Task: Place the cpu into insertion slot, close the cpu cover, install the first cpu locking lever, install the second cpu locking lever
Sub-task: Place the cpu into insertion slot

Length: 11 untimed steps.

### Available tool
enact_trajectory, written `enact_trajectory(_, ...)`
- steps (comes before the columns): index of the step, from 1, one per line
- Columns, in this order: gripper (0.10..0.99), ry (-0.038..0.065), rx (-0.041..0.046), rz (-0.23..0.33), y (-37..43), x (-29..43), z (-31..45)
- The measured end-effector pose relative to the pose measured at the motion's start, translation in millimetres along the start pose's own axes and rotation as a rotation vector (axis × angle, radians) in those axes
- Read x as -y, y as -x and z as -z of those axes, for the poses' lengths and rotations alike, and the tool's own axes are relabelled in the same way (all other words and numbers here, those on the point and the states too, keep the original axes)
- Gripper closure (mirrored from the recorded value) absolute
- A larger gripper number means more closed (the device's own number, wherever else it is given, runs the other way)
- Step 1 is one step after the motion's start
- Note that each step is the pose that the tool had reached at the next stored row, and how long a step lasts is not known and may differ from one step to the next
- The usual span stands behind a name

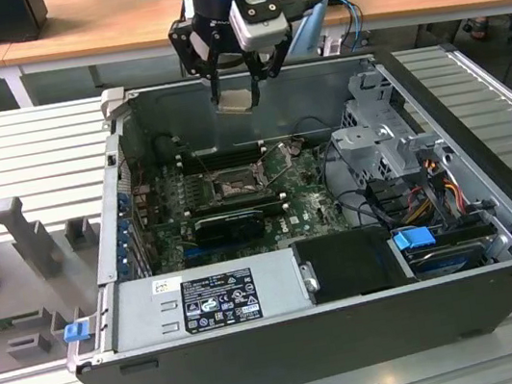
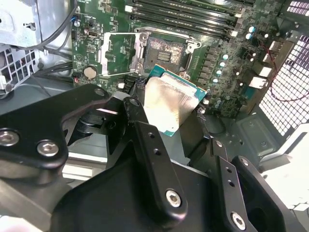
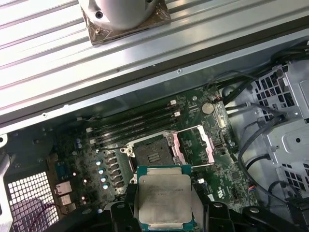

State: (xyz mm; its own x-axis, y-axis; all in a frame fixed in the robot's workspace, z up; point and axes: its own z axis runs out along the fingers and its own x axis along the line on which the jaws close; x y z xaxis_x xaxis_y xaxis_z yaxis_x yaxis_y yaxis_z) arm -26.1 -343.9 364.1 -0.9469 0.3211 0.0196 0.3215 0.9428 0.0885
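Silvery-grey metal top of the cpu (image 1: 234, 101) shows between the fingers of the gripper (image 1: 233, 90), which is clamped on the chip from two opposite sides. The jaws stand only as far apart as the chip is wide. In the exterior view the chip hangs in the air above the far part of the open PC case (image 1: 290, 342), well apart from the motherboard (image 1: 309, 208) below.

In both wrist views the cpu (image 2: 174, 104) (image 3: 163, 198) sits flat betw. the black fingers (image 2: 149, 159), green edge visible round the metal lid, w/ the insertion slot (image 2: 164, 53) (image 3: 152, 153) beyond it on the board. Slot is bare, dark frame and dull centre exposed, nothing seated in it. The cpu cover (image 2: 103, 54) (image 3: 206, 147) is swung open and lies beside the slot, on the side toward the drive cage (image 1: 383, 133).

Long black memory slots (image 3: 135, 123) run just beside the socket on its far side. In the exterior view the power supply (image 1: 210, 301) w/ its label sits along the case's near edge. Case rests on a grey ribbed surface (image 1: 25, 150), w/ a wooden desk (image 1: 93, 23) behind.
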Motion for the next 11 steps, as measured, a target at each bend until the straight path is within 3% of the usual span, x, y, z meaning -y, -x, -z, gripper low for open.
enact_trajectory(11, 0.557, 0.001, 0.0026, -0.029, 0.0, 0.0, 0.0)
